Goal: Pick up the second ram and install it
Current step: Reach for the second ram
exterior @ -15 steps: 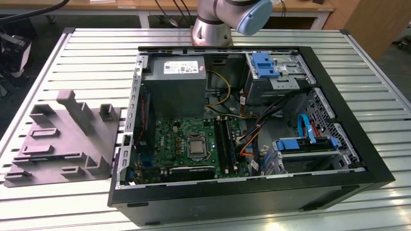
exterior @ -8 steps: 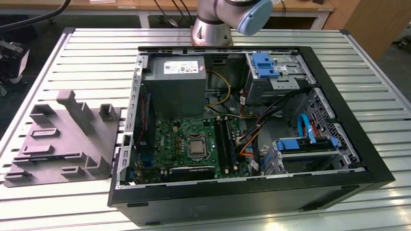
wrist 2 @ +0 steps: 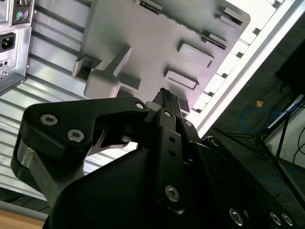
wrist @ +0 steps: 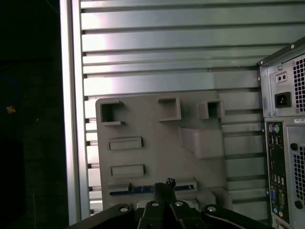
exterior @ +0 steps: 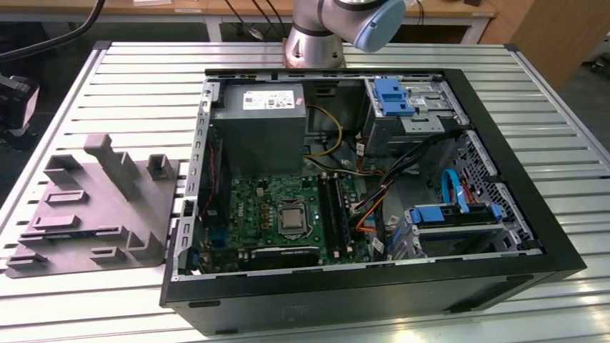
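Observation:
In the first wrist view the second ram (wrist: 129, 190), a slim dark-blue strip, lies in a long slot of the grey fixture block (wrist: 152, 143). My gripper (wrist: 164, 185) hangs well above that slot, and its black fingertips cover the strip's middle. In both wrist views the fingers are pressed together with nothing between them; the gripper (wrist 2: 164, 98) looks down on the fixture block (wrist 2: 157, 38). On the exterior view's left the fixture block (exterior: 96, 214) lies beside the open computer case (exterior: 533, 214). The green motherboard (exterior: 271, 207) with its black memory slots (exterior: 331, 207) sits inside the case.
A grey power-supply box (exterior: 257, 128) fills the case's back corner, with cables and blue drive brackets (exterior: 393, 96) on the exterior view's right. The case's rear panel (wrist: 283, 143) stands close beside the fixture. The slatted metal table's edge (wrist: 71, 119) runs along the fixture's other side.

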Robot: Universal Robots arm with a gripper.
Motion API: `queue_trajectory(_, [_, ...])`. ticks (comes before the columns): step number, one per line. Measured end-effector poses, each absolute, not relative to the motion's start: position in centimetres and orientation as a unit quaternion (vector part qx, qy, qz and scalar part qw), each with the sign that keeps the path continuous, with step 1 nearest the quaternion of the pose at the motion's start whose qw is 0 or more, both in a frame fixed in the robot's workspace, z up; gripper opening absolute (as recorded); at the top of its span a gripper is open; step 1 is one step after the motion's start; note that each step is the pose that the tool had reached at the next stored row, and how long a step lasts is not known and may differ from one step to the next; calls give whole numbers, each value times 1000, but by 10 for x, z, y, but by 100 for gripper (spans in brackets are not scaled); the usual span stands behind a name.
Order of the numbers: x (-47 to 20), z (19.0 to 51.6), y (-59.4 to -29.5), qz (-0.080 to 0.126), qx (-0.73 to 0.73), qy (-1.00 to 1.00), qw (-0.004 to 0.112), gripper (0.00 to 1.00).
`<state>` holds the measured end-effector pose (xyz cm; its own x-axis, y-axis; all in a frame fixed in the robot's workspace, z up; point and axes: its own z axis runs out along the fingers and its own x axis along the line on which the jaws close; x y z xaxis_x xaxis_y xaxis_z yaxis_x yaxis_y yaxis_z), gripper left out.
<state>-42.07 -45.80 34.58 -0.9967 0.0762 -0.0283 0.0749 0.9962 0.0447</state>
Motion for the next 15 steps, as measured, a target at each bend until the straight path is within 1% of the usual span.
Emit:
queue_trajectory(6, [-421,341,-466,22,38,999,15,10])
queue_trajectory(15, [-422,339,-468,22,38,999,15,10])
